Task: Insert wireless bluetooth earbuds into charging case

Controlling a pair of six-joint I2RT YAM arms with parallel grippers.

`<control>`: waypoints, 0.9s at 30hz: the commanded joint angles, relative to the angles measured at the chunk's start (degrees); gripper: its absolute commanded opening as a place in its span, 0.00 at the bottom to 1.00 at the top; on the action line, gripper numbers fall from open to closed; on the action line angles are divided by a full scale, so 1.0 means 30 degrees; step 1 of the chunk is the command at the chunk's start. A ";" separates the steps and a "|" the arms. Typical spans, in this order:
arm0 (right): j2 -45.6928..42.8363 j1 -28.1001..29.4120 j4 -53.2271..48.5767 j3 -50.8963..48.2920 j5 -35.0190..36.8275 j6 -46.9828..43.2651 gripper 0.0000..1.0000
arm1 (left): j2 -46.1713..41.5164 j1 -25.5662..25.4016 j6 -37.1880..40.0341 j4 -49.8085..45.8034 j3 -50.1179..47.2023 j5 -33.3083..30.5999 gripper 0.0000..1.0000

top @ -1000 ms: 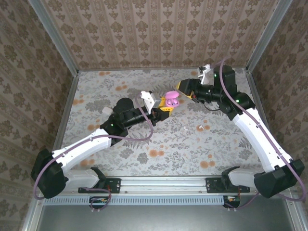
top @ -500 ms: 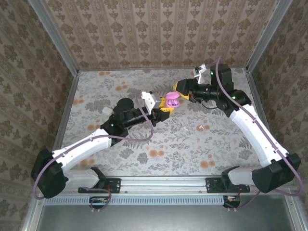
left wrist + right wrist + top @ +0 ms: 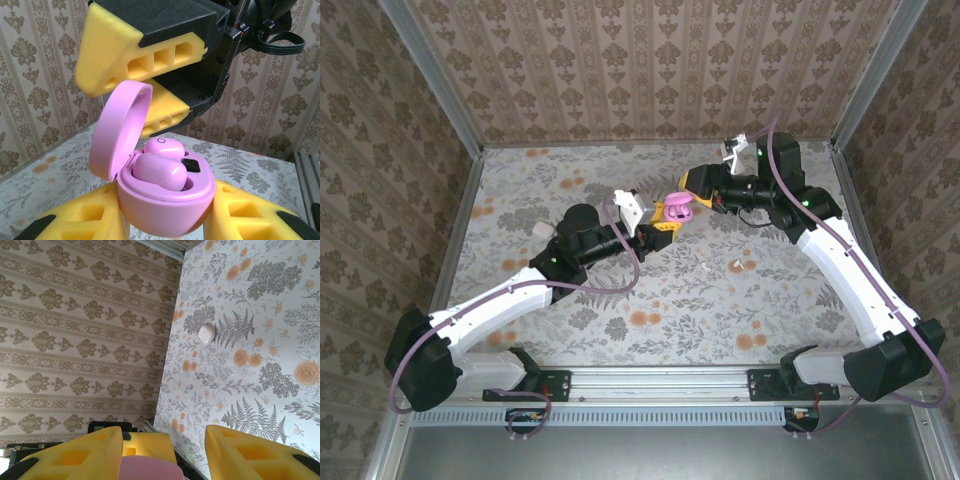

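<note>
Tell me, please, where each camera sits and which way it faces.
Top external: above and behind, looking down at the table; both arms show.
Left wrist: looks past left gripper's fingers at the charging case they hold.
Right wrist: faces the wall across the table; right gripper's fingers show.
Shared: both wrist views show the case's lid.

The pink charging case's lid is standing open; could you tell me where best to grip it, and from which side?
Probably its free top rim, from above, one finger on each face: the lid stands nearly upright, hinged low on the pink charging case, which the left gripper holds.
</note>
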 commanded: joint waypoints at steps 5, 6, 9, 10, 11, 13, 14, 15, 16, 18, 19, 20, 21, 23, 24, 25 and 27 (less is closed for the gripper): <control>-0.0613 0.0111 -0.0063 -0.0010 -0.0555 -0.0195 0.49 | 0.0134 -0.0148 0.0269 0.0656 0.0911 -0.0285 0.36; -0.0605 0.0136 -0.0104 -0.0033 -0.0534 -0.0208 0.49 | 0.0138 -0.0133 0.0283 0.0671 0.0910 -0.0287 0.36; -0.0659 0.0126 -0.0107 -0.0095 -0.0558 -0.0272 0.49 | 0.0141 -0.0148 0.0283 0.0656 0.0888 -0.0400 0.36; -0.0687 0.0125 -0.0110 -0.0095 -0.0578 -0.0310 0.49 | 0.0142 -0.0138 0.0245 0.0656 0.0872 -0.0428 0.36; -0.0714 0.0113 -0.0177 -0.0142 -0.0577 -0.0370 0.49 | 0.0141 -0.0149 0.0250 0.0663 0.0861 -0.0453 0.36; -0.0800 0.0125 -0.0264 -0.0156 -0.0618 -0.0501 0.49 | 0.0142 -0.0140 0.0256 0.0757 0.0806 -0.0621 0.36; -0.0873 0.0133 -0.0319 -0.0227 -0.0665 -0.0556 0.49 | 0.0141 -0.0156 0.0251 0.0767 0.0816 -0.0743 0.36; -0.0919 0.0111 -0.0369 -0.0275 -0.0718 -0.0626 0.49 | 0.0141 -0.0156 0.0249 0.0747 0.0802 -0.0818 0.36; -0.1025 0.0118 -0.0430 -0.0360 -0.0737 -0.0693 0.49 | 0.0090 -0.0156 0.0280 0.0771 0.0784 -0.0900 0.36; -0.1203 0.0106 -0.0393 -0.0571 -0.0688 -0.0711 0.49 | 0.0074 -0.0150 0.0302 0.0809 0.0764 -0.1012 0.36; -0.1314 0.0084 -0.0248 -0.0700 -0.0699 -0.0645 0.49 | 0.0054 -0.0134 0.0297 0.0849 0.0749 -0.1018 0.36; -0.1431 0.0100 -0.0089 -0.0830 -0.0701 -0.0529 0.49 | 0.0054 -0.0149 0.0312 0.0839 0.0769 -0.1048 0.36; -0.1515 0.0067 0.0125 -0.0947 -0.0705 -0.0418 0.50 | 0.0053 -0.0148 0.0326 0.0832 0.0796 -0.1049 0.36; -0.1643 0.0073 0.0434 -0.1179 -0.0732 -0.0222 0.51 | 0.0028 -0.0149 0.0318 0.0832 0.0784 -0.1049 0.36; -0.1677 0.0029 0.0527 -0.1248 -0.0817 -0.0147 0.52 | 0.0024 -0.0152 0.0303 0.0838 0.0799 -0.1064 0.36; -0.1681 0.0006 0.0639 -0.1358 -0.0904 -0.0083 0.52 | 0.0024 -0.0139 0.0321 0.0851 0.0800 -0.1049 0.36; -0.1637 -0.0038 0.0800 -0.1434 -0.1177 0.0050 0.54 | -0.0006 -0.0133 0.0320 0.0876 0.0799 -0.1048 0.36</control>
